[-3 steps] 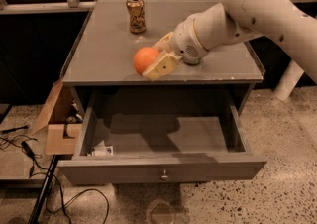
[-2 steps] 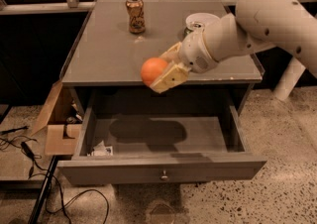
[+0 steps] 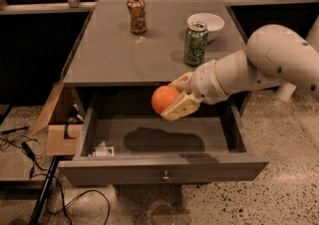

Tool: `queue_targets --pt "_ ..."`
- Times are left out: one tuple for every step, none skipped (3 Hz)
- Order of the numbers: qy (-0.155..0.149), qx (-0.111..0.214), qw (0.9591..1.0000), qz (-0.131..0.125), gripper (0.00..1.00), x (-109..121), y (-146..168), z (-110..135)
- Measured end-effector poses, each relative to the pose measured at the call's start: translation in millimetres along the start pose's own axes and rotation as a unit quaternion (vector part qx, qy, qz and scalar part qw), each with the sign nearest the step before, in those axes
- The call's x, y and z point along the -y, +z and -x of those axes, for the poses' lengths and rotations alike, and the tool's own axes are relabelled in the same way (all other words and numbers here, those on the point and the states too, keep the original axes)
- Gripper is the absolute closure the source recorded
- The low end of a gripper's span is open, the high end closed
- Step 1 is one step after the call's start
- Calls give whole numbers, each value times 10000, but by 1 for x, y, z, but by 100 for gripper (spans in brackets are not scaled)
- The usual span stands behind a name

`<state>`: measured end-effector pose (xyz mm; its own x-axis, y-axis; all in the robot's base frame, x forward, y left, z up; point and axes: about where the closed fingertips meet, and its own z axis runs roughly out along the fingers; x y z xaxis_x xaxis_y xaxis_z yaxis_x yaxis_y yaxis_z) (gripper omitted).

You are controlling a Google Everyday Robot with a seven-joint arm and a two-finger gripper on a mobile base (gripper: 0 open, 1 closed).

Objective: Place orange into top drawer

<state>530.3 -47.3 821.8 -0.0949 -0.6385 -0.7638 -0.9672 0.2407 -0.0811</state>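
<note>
The orange (image 3: pixel 164 98) is round and smooth, held in my gripper (image 3: pixel 175 98), whose cream fingers are shut on it from the right. It hangs in the air above the pulled-out top drawer (image 3: pixel 164 167), just in front of the cabinet's front edge. The drawer is a wide shallow grey tray with a small round metal knob (image 3: pixel 165 174) at the middle of its front panel. My white arm (image 3: pixel 259 64) comes in from the right. The orange's shadow lies on the drawer floor.
On the grey cabinet top (image 3: pixel 109 50) stand an orange-brown can (image 3: pixel 136 14), a green can (image 3: pixel 196 43) and a white bowl (image 3: pixel 207 22). A small white packet (image 3: pixel 102 150) lies in the drawer's left front corner. A cardboard box (image 3: pixel 60 124) and cables (image 3: pixel 30 169) lie on the floor at left.
My gripper has carried the orange off the cabinet top, forward and down, to above the open drawer. The green can and bowl behind the arm have come into view.
</note>
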Motion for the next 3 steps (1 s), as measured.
queue_targets --pt "-38 78 10000 -5 100 -5 18 -31" --pt "-50 54 10000 1 100 -5 20 -33" --pt "-260 -135 9996 -57 100 -4 28 -54"
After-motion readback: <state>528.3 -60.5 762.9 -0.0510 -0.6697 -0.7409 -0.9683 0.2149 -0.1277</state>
